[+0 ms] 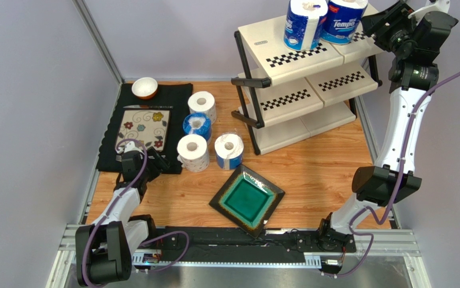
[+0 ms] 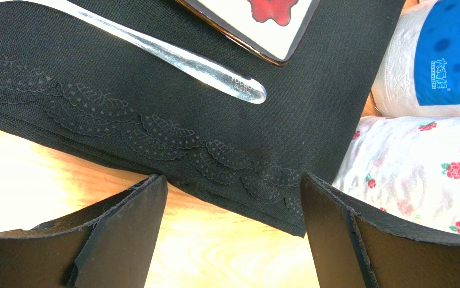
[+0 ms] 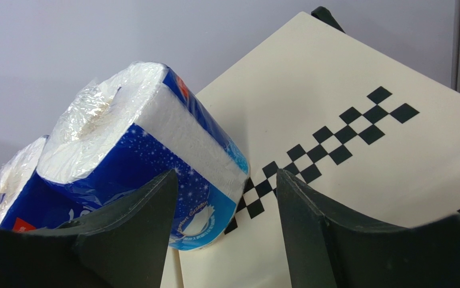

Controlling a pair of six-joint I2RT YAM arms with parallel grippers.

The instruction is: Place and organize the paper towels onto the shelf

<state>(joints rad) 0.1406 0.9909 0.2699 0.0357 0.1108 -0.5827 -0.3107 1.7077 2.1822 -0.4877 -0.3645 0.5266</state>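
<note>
Two blue-and-white Tempo paper towels [image 1: 304,23] [image 1: 342,20] stand side by side on the top tier of the cream shelf [image 1: 274,42]. My right gripper [image 1: 375,25] is open and empty just right of them; its wrist view shows the nearer wrapped roll [image 3: 148,156] ahead of the left finger, over the checkered strip [image 3: 328,150]. Four more rolls stand on the table: a plain one [image 1: 202,105], a blue one [image 1: 197,125], a printed one [image 1: 193,152] and a blue-banded one [image 1: 229,150]. My left gripper [image 1: 148,163] is open and empty, low at the placemat's front edge, left of the printed roll [image 2: 418,162].
A black floral placemat [image 1: 175,96] holds a decorated plate [image 1: 145,127], a small white bowl [image 1: 144,87] and a metal utensil [image 2: 178,57]. A green square dish [image 1: 246,200] lies near the front middle. Enclosure walls stand on both sides.
</note>
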